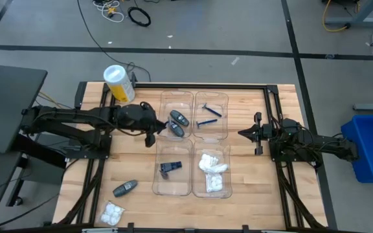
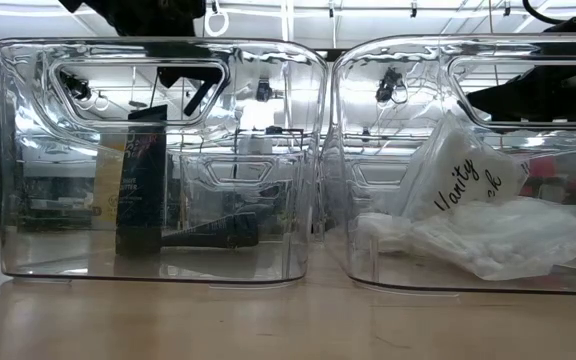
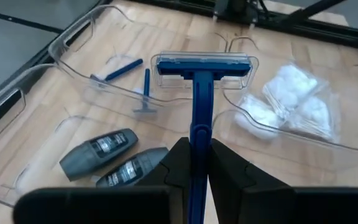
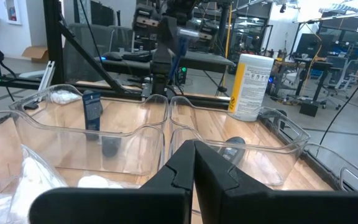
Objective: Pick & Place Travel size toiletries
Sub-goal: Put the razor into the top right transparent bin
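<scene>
I see a yellow-and-white cylinder [image 1: 119, 83] standing at the table's [image 1: 251, 197] far left corner. Four clear trays [image 1: 193, 143] sit mid-table in a two-by-two block. A blue bin [image 1: 372, 147] stands on the floor to the right.

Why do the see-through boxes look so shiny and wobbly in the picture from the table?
In the low view the clear tray walls mirror the ceiling lights and bend the room behind them, so the dark item inside looks smeared. In the high view light is even, shadows faint. In the left wrist view the left gripper looms big, the blue razor sharp.
</scene>
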Controlling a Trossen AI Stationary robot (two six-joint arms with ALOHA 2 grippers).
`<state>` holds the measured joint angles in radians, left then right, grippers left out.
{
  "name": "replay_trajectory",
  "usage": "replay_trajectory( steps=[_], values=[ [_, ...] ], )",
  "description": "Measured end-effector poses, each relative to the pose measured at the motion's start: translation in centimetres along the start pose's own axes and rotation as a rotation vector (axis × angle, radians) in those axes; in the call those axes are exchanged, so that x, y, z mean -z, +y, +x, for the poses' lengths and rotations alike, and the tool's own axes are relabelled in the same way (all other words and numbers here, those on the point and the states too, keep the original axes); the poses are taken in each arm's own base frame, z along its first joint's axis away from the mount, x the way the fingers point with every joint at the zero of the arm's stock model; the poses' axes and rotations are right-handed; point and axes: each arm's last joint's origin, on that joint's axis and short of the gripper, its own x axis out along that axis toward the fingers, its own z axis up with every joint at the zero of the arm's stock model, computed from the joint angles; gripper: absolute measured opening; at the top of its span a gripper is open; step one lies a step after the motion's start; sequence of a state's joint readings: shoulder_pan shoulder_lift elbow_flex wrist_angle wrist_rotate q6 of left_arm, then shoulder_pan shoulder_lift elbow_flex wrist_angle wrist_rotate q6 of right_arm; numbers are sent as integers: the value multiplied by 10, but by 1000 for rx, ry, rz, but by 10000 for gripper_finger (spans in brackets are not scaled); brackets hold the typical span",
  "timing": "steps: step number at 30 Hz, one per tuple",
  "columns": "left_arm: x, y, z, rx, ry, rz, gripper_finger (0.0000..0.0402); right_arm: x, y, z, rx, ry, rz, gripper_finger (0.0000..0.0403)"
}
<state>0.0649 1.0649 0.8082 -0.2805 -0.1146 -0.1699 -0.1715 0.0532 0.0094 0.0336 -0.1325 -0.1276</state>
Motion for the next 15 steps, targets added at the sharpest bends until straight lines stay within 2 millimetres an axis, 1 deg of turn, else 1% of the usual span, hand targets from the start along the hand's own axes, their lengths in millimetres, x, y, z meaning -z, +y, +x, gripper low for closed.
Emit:
replay_trajectory(
  steps=[4,8,11,15],
  values=[
    [-3,4,0,-24,-25,0,41,0,0,0,0,0,0,14],
    [-8,12,1,-64,-63,74,41,0,0,0,1,0,0,13],
    [-12,18,1,-84,-98,98,44,0,0,0,0,-1,0,14],
    [-19,21,0,-41,-162,129,41,0,0,0,0,0,0,14]
  ],
)
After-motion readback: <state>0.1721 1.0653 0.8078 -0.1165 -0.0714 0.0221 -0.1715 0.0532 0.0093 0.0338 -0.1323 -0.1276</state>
